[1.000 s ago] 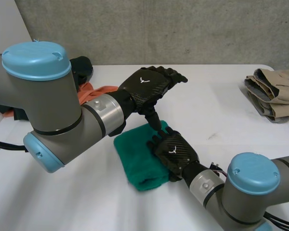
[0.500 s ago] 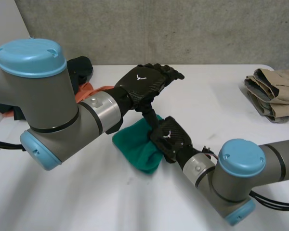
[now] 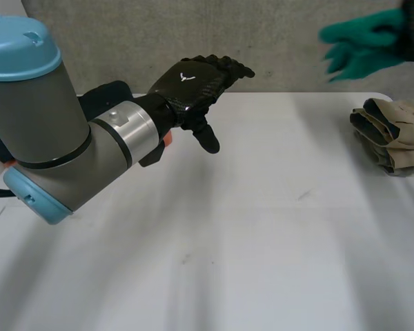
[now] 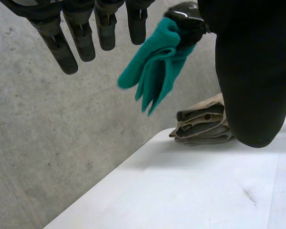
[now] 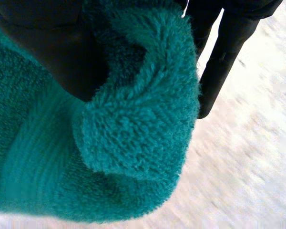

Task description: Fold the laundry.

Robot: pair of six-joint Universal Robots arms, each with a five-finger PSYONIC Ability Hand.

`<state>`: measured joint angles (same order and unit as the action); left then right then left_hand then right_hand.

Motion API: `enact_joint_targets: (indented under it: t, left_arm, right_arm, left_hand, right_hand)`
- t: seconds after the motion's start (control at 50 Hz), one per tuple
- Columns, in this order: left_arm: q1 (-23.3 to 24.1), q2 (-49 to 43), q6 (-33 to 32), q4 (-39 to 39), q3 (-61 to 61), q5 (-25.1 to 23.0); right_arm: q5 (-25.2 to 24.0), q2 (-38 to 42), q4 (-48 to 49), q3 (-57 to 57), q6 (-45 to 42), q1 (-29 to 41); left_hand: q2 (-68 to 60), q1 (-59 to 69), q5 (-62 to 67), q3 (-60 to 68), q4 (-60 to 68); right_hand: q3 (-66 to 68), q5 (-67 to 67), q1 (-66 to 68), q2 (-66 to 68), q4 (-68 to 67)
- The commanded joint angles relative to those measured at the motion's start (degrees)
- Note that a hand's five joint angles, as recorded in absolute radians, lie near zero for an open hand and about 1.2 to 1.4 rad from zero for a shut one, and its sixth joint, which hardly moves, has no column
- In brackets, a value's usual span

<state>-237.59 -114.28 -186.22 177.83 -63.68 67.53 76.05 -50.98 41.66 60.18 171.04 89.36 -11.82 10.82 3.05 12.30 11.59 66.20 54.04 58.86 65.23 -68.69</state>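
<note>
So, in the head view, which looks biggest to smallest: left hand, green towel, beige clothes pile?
1. The left hand: largest, but nearest the camera.
2. The green towel and the beige clothes pile look alike, so unranked.

A white surface (image 3: 262, 227) fills the foreground, matte and evenly lit, with soft grey shadows lying across it. A small dark scuff (image 3: 305, 195) marks it toward the right. Its far right corner is rounded. Directly behind it rises a grey concrete wall (image 3: 283, 34), mottled and faintly streaked, pitted with small holes, meeting the surface's far edge.
</note>
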Motion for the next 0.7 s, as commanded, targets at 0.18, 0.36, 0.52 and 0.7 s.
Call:
enact_joint_targets:
  t: [0.18,0.36,0.52,0.7]
  left_arm:
    - [0.5,-0.6,0.2,0.0,-1.3,-0.1]
    - [0.8,-0.5,0.2,0.0,-1.3,-0.1]
    - [2.0,-0.2,0.2,-0.1,-1.5,0.1]
    - [2.8,0.3,0.2,-0.1,-2.1,0.1]
  right_arm:
    - [-14.6,22.4,-9.8,-10.6,-1.1,-15.5]
    - [-15.6,17.5,-9.8,-3.1,-7.0,-17.9]
    - [-15.5,8.5,-10.5,2.9,-7.6,-21.7]
    - [-15.6,-0.4,-22.4,5.7,-8.4,-27.3]
  left_hand:
    - [-0.2,1.2,-1.0,-0.2,0.5]
    - [-0.2,1.2,-1.0,-0.2,0.5]
    - [-0.2,1.2,-1.0,-0.2,0.5]
    - [-0.2,1.2,-1.0,-0.2,0.5]
  right_hand:
    - [13.8,16.0,21.1,14.8,-11.3]
    - [-56.2,-54.0,-48.9,-55.2,58.7]
    - [-56.2,-54.0,-48.9,-55.2,58.7]
    - [-56.2,-54.0,-48.9,-55.2,58.7]
